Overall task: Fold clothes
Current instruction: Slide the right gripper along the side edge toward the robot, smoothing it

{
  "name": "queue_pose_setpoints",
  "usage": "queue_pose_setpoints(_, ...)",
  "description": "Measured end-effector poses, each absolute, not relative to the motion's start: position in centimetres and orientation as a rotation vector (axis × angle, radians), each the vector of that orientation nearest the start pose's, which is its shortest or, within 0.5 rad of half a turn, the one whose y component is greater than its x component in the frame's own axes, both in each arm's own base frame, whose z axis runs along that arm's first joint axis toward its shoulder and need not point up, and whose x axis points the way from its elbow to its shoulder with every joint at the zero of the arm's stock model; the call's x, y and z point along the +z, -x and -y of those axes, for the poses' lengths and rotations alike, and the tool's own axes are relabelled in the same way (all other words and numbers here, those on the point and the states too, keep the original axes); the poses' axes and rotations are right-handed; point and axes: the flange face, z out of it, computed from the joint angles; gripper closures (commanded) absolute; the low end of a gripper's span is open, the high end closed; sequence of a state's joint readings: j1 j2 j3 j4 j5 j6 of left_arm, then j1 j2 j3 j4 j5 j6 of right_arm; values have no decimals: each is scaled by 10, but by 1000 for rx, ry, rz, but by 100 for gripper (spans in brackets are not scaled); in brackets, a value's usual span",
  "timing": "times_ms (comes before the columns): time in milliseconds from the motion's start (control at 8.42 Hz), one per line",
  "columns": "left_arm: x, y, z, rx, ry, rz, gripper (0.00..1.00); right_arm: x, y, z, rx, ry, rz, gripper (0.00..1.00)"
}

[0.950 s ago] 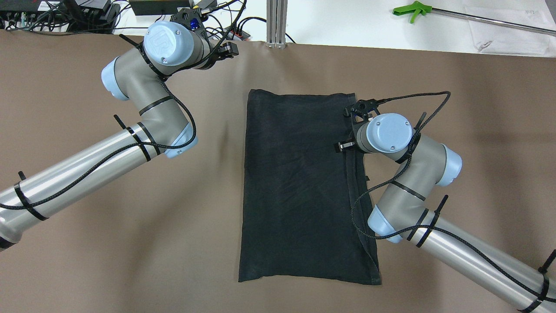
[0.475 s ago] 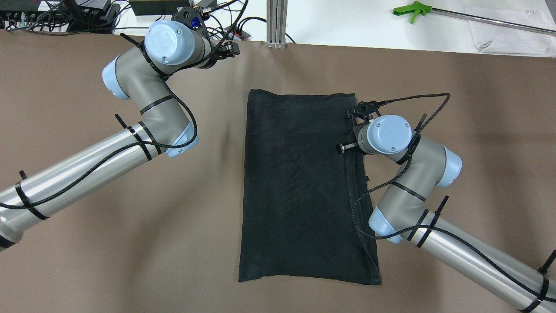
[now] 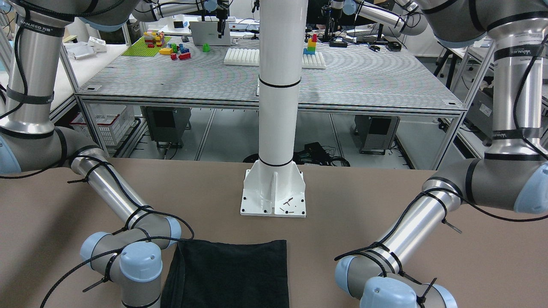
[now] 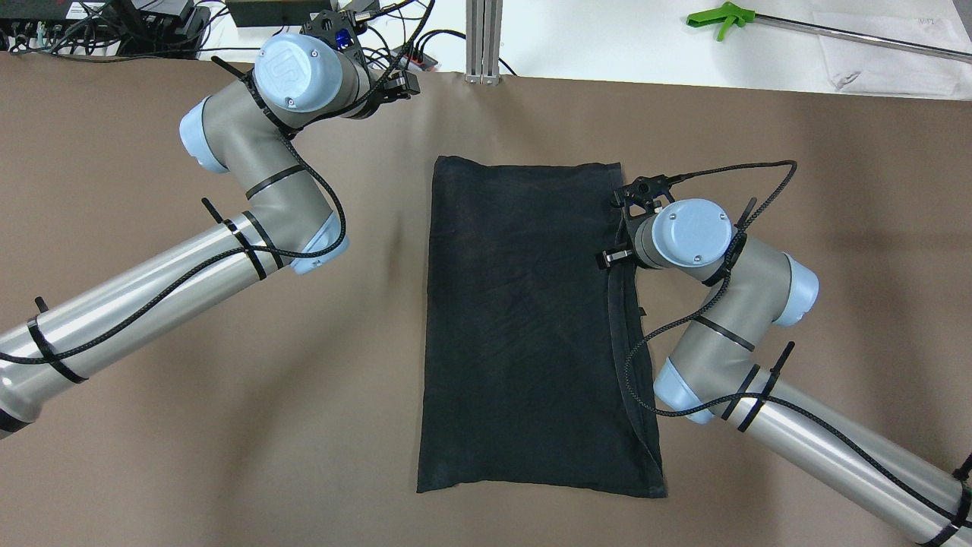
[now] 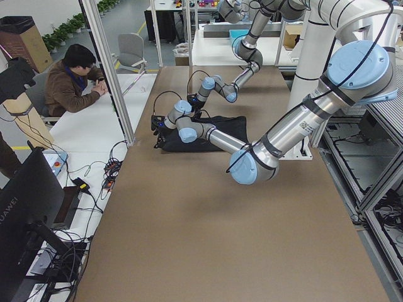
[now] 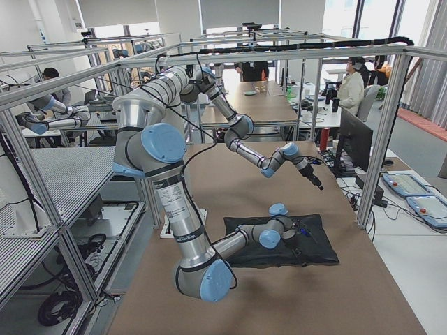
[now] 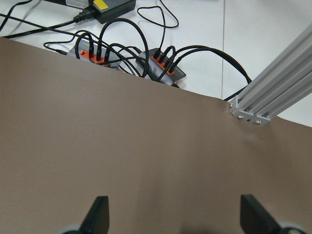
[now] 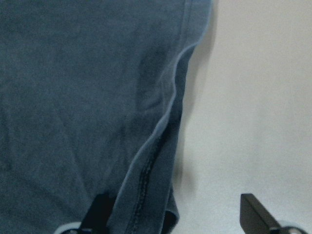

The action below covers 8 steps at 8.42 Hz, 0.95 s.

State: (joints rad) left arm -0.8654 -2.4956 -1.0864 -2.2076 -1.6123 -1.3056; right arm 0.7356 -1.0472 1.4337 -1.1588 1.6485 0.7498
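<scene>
Seen from the front-facing camera, a plain black rectangular fabric garment (image 3: 231, 273) is laid flat on the brown cloth-covered table (image 3: 364, 201) before a white steel pillar (image 3: 274, 128), with the right arm (image 3: 137, 261) bent at its edge. From overhead, the garment is shown spread lengthwise at the table's centre, a doubled hem running down its right side. The right arm's wrist is poised over that side near the far corner, while the left gripper (image 4: 399, 84) is placed well apart, near the table's far edge. In the left-side view, a seated person (image 5: 70, 88) in a brown jacket is seen at a white desk beyond. In the left wrist view, the left gripper's fingers (image 7: 100, 217) are spread wide over bare brown cloth, near bundled black cables (image 7: 126, 48) and a grey aluminium profile (image 7: 273, 87). In the right wrist view, the right gripper (image 8: 175, 219) is opened wide, one finger over the garment's stitched hem, the other over bare table.
</scene>
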Motion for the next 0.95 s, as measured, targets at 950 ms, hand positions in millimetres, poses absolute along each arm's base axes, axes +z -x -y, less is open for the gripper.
queue_pose_setpoints(950,207,-442,714,-520,-551,-946,5,349,385,525,-141,-556,677,6)
